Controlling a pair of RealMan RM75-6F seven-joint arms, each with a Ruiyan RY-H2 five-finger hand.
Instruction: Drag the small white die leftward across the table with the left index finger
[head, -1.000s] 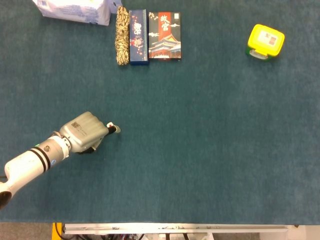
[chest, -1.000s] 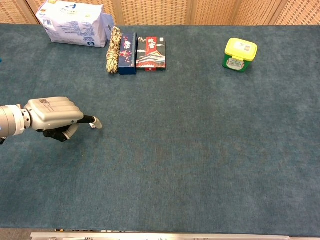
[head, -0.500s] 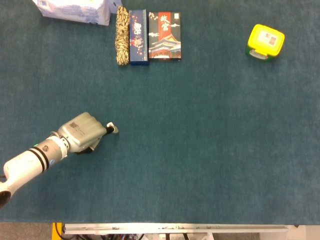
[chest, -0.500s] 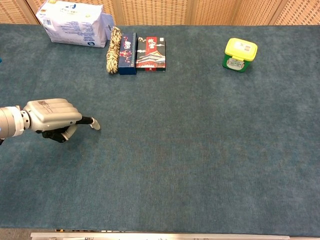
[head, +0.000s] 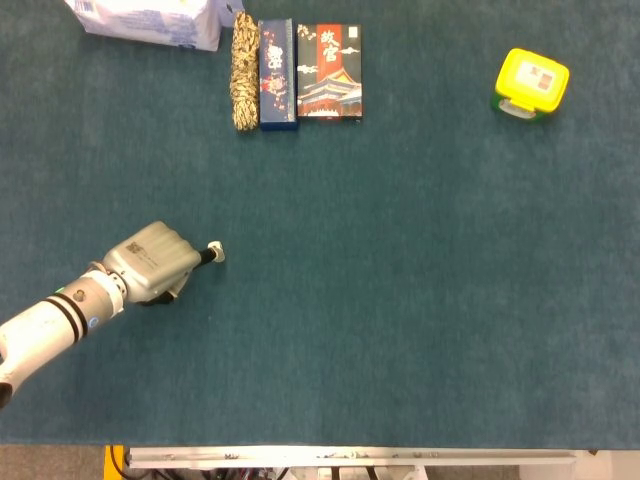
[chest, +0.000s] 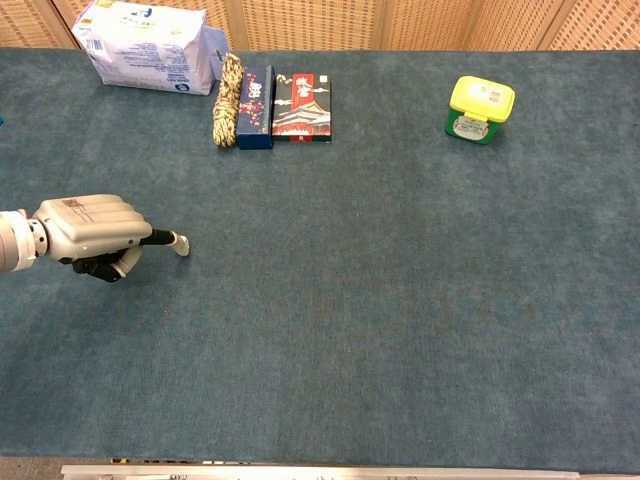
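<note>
Resting point of die: small white die (head: 216, 254) lies on the blue-green table (head: 420, 300), left of centre, touching the tip of the outstretched finger
Left hand: left hand (head: 148, 265) lies low over the table at the left side, knuckles up, forearm running off toward the lower-left corner
Fingers: one dark-tipped finger (chest: 160, 238) is stretched out to the right with its end on the die; the others are curled under the palm, holding nothing
Contact: a press from the fingertip only, no pinch seen; chest view shows the die (chest: 180, 244) just past the fingertip
Right hand: not seen in either view
Far edge, left: white and blue packet (head: 148, 20), partly cut off by the frame
Far edge, row: coil of rope (head: 244, 72), dark blue box (head: 277, 73) and red and black box (head: 329, 72), side by side, rope touching the blue box
Far right: yellow-lidded container (head: 531, 84), well apart from the rest
</note>
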